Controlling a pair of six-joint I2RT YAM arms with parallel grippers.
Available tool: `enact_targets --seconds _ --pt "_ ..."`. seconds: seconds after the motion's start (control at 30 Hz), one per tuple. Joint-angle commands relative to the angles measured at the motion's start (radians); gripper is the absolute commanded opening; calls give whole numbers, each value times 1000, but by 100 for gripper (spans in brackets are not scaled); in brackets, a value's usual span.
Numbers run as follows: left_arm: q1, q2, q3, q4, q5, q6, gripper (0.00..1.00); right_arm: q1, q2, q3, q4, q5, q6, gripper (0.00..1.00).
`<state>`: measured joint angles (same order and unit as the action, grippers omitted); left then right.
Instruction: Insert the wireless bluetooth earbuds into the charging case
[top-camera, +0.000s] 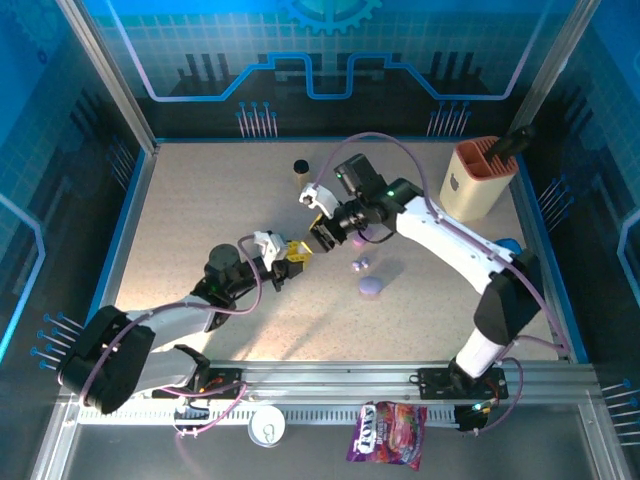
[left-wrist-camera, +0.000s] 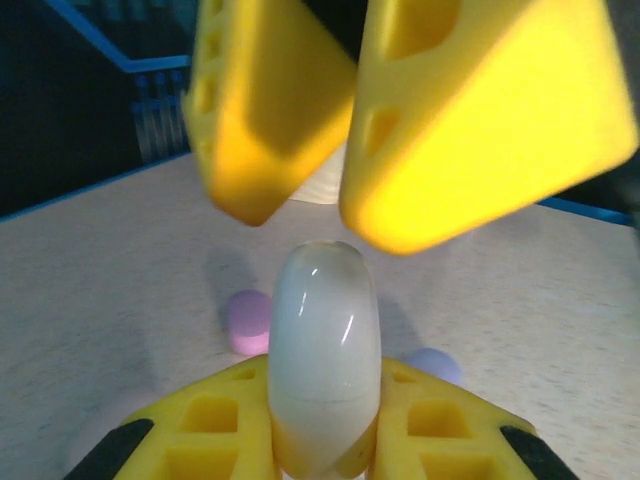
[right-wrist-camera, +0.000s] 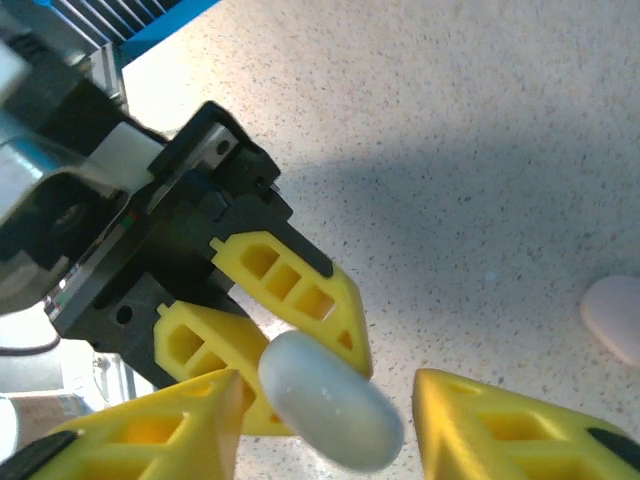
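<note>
Table: speckled beige top (top-camera: 200, 200) inside a blue-walled cell; we see both arms meeting near its middle
Left gripper (top-camera: 288, 258): clamped on the charging case (left-wrist-camera: 325, 350); white, pebble-shaped, pinched at its lower end between the yellow fingers (left-wrist-camera: 215, 425); held clear of the table
Right gripper (right-wrist-camera: 328, 388): jaws apart; yellow fingers (right-wrist-camera: 510, 430) stand either side of the case's free end; a gap shows on one side, contact on the other we cannot tell
Earbuds: two small purple buds lie loose on the table, just right of the grippers; not in the case
Nearby: rounder purple piece (top-camera: 371, 288) just below those buds; pale pink piece (left-wrist-camera: 248, 322) on the table behind the case, bud or case we cannot tell
Far right: tan holder (top-camera: 478, 182) with a dark tool in it
Far edge: small black-capped cylinder (top-camera: 300, 168)
Front rail: candy packet (top-camera: 388, 432) and white round puck (top-camera: 267, 427)
</note>
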<state>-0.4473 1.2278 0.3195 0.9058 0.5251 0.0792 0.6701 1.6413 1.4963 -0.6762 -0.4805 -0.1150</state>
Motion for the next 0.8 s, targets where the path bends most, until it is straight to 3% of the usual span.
enact_targets --seconds 0.0,0.2,0.6,0.7,0.77 --pt "-4 -32 68 -147 195 -31 10 -16 -101 -116 134 -73 -108 55" --pt "-4 -53 49 -71 278 -118 10 -20 -183 -252 157 -217 -287 60" --pt "-4 -54 74 -61 342 -143 11 -37 -185 -269 162 -211 -258 23" --pt "-4 -47 75 -54 331 -153 18 -51 -195 -280 187 -221 -232 21" --pt "-4 -38 70 -33 316 -162 29 -63 -203 -292 214 -236 -211 20"
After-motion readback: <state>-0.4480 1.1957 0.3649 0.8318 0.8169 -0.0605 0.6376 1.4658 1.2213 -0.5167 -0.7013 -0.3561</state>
